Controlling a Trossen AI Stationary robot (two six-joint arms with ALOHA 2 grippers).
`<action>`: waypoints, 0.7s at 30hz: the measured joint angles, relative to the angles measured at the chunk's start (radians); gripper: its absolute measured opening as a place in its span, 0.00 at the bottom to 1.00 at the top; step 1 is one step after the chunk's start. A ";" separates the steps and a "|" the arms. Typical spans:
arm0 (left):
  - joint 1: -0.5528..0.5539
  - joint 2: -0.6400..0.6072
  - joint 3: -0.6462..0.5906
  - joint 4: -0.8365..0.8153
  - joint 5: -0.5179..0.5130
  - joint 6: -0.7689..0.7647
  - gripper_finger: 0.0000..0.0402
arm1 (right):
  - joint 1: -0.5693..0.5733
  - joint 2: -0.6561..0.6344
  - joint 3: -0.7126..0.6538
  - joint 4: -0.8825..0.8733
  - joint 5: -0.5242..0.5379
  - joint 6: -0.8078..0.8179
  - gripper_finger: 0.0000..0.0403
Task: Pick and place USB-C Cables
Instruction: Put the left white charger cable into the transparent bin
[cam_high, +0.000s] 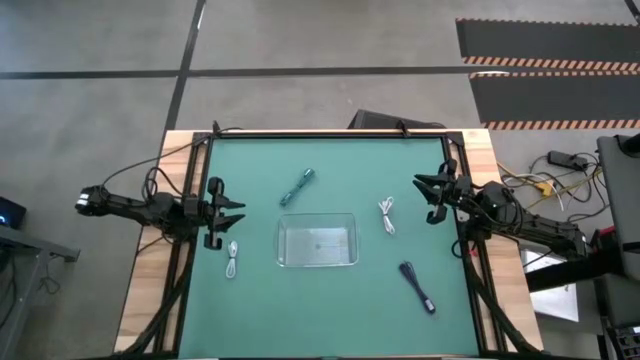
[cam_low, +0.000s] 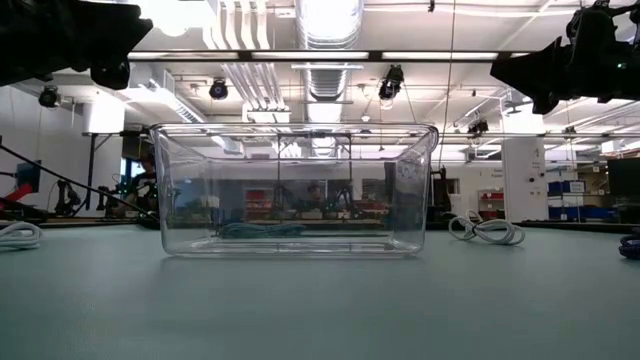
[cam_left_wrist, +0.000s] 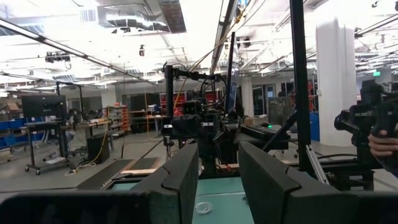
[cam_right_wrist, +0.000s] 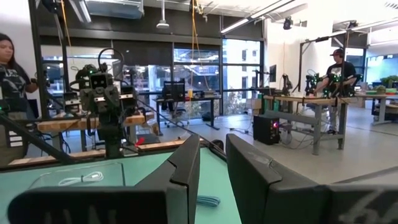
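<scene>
A clear tray (cam_high: 317, 241) stands mid-table, with nothing in it. Around it, flat on the green mat, lie a teal cable (cam_high: 298, 187) toward the far side, one white cable (cam_high: 387, 215) to its right, another white cable (cam_high: 232, 259) to its left, and a dark cable (cam_high: 417, 285) near right. The low view shows the tray (cam_low: 295, 190), the teal cable (cam_low: 262, 230) through it, and the white cables (cam_low: 487, 230) (cam_low: 18, 235). My left gripper (cam_high: 232, 213) hangs open above the mat's left side. My right gripper (cam_high: 430, 197) hangs open at the right side.
Black frame rails run along the mat's left, right and far edges (cam_high: 320, 135). Open mat lies toward the near edge, in front of the tray. A person (cam_right_wrist: 11, 68) stands beyond the table, and another works at a bench (cam_right_wrist: 339, 68) farther off.
</scene>
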 joint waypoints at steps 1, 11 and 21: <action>0.000 0.000 0.000 0.000 0.000 0.000 0.25 | 0.000 0.000 0.000 0.000 0.000 0.000 0.17; 0.000 0.000 0.000 0.000 0.000 0.000 0.25 | 0.000 0.000 0.000 0.000 0.000 0.000 0.17; 0.000 0.000 0.000 0.050 0.000 -0.012 0.25 | 0.000 0.000 0.000 0.001 0.000 -0.003 0.17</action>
